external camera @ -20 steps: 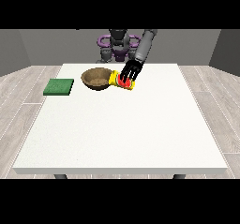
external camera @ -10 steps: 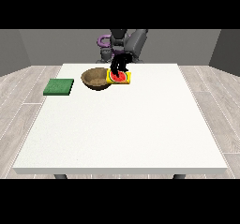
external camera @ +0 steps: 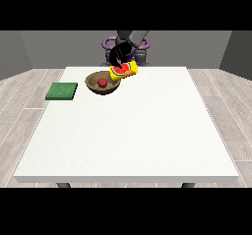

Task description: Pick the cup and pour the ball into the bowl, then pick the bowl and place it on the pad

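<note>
You've got the bowl on the counter far side, ball in it. Pad sits left of bowl, well apart. Cup is tipped above bowl's right rim, w/ robot hand just behind it.

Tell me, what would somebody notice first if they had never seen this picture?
Probably the bright yellow and red cup, tipped on its side in a black hand near the table's far edge. Its mouth points at the brown bowl just below, and a red ball lies in that bowl. A green pad lies flat further towards the view's left.
</note>
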### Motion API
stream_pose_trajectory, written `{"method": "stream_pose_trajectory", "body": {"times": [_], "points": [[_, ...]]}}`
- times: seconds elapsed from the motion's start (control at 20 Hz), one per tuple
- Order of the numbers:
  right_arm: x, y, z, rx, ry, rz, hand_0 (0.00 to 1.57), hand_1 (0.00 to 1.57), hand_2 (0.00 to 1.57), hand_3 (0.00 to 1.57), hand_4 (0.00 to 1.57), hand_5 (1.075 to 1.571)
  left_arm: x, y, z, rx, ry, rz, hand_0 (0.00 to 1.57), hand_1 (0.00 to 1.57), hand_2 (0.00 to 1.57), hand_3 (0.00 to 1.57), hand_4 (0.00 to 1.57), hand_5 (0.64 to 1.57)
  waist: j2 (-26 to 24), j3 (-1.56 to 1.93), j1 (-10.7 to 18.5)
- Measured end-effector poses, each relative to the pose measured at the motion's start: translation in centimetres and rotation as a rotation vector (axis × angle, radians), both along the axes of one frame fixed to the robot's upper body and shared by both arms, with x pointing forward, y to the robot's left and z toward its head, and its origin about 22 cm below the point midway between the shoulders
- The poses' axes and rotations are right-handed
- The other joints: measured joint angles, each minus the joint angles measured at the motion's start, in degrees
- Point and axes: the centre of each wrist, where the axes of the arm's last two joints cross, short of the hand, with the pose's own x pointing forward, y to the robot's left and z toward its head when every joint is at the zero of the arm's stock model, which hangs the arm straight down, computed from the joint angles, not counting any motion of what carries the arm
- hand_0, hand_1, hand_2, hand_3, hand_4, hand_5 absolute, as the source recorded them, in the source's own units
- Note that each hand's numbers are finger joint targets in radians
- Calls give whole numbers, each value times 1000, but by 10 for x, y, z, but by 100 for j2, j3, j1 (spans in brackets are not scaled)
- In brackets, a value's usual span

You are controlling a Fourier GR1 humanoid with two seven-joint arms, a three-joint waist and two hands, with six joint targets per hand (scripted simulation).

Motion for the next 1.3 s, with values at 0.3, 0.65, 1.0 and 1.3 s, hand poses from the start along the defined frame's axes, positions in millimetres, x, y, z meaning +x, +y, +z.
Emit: {"method": "stream_pose_trajectory", "body": {"times": [0.3, 0.65, 1.0, 1.3], "points": [[-14, -18, -15, 4, 41, -6, 0, 0, 0, 0, 378, 1564, -11, -2, -12, -90, 64, 21, 1271, 1271, 1533, 1477, 960, 1490, -224, -8, 56], [-33, -31, -26, 4, 72, -22, 0, 0, 0, 0, 382, 1565, 0, 59, -1, -626, 89, 175, 1241, 1241, 1571, 1571, 765, 1568, -342, -30, 185], [-44, -25, -10, 0, -24, -10, 0, 0, 0, 0, 387, 1566, -30, 130, -35, -1022, 24, 207, 1557, 1557, 1571, 1571, 1370, 1530, 229, -52, 171], [-52, -16, -6, 14, -50, -6, 0, 0, 0, 0, 459, 1564, -45, 133, -37, -1429, 26, 142, 1371, 1371, 1571, 1571, 993, 1571, 385, -99, 332]]}}
